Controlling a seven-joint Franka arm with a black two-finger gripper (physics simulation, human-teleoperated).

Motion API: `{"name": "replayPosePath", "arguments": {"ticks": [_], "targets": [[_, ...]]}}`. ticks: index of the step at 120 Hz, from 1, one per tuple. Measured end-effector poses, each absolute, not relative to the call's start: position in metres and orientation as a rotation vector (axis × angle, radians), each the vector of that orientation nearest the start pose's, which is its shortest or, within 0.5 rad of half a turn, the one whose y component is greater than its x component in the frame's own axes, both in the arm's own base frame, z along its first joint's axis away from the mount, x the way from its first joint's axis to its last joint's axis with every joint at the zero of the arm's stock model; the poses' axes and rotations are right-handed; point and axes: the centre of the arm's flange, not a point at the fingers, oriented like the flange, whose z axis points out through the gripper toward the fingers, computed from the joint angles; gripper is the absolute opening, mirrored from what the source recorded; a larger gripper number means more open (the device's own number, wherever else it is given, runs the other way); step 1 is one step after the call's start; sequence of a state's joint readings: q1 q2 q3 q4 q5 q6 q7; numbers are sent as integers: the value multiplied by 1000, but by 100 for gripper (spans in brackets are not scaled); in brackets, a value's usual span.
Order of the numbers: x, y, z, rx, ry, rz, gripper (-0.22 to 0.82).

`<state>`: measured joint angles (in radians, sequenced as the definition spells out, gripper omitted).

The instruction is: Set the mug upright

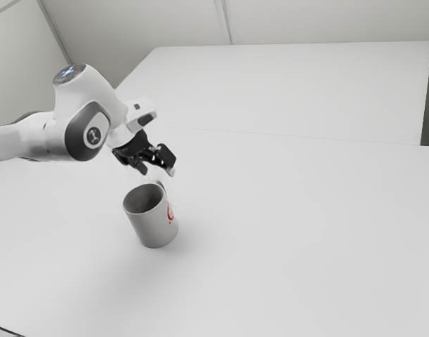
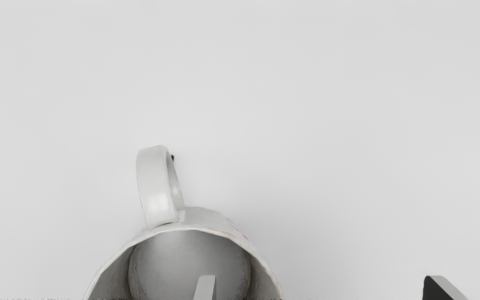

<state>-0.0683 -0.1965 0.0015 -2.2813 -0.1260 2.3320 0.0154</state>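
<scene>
Mug (image 1: 155, 223) standing mouth-up on the desk (image 1: 291, 232), just below the hand (image 1: 157, 170).
The hand is spread wide and holds nothing; in the wrist view one finger (image 2: 206, 288) overlaps the mug's mouth, the other well off to its side. The handle (image 2: 154, 187) juts from the rim's far side, beneath the hand, and a red mark (image 1: 170, 213) shows on the wall.

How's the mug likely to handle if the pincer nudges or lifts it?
Probably stiff and chippable: the mug looks like hard ceramic. Likely a bit slick for the pincer, going by the sheen on the handle. If knocked over, its round side could let it roll, though the handle would probably stop it partway.
</scene>
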Motion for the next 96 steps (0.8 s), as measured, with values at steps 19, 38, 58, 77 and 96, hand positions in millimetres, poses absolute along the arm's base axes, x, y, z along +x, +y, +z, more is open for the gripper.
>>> {"name": "replayPosePath", "arguments": {"ticks": [19,38,58,77,96], "targets": [[518,-38,490,-3244,28,-289,56],[532,-32,517,-3252,22,-193,58],[546,-31,545,-3252,38,-119,58],[552,-32,564,-3250,53,-78,59],[556,-34,598,-3247,73,-97,59]]}}
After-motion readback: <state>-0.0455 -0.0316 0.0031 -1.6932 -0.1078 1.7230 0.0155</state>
